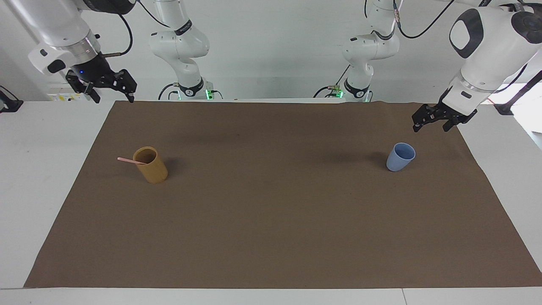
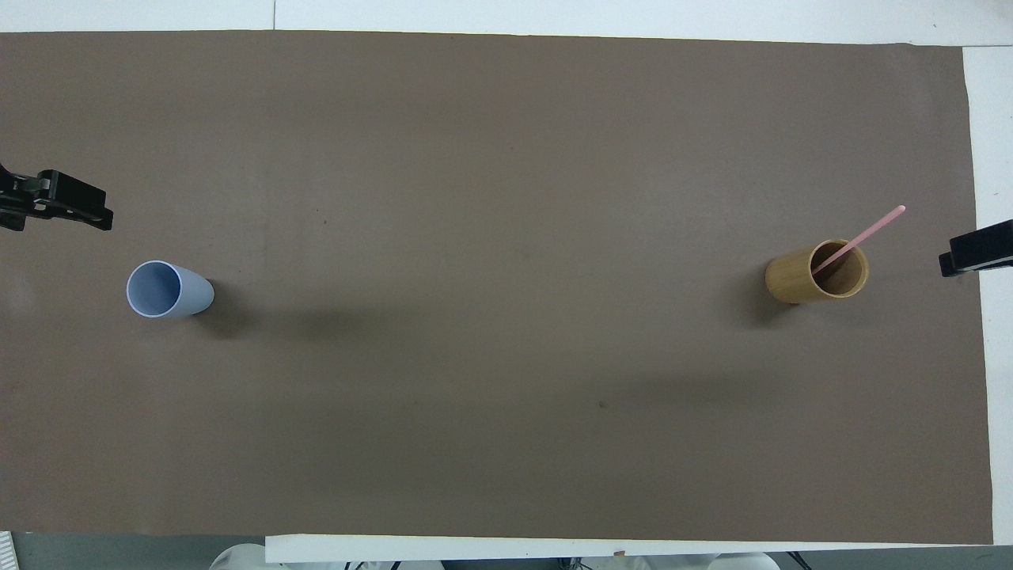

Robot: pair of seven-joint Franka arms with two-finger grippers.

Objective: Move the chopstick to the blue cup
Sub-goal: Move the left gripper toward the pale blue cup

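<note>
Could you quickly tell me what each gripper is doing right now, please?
Left gripper: open, holding nothing, raised near the blue cup.
Right gripper: open, holding nothing, raised at its own end of the table.

White table (image 1: 25,178) carries a brown mat (image 1: 271,212). On the mat: tan cup (image 1: 151,164) toward the right arm's end, blue cup (image 1: 400,157) toward the left arm's end.

A pink chopstick (image 2: 859,235) leans in the tan cup (image 2: 815,273) at the right arm's end of the brown-covered desk (image 2: 506,396). The blue cup (image 2: 168,290) (upright, well apart) stands at the left arm's end, near the left claw (image 2: 55,199); the right claw (image 2: 977,249) shows beside the tan cup.
</note>
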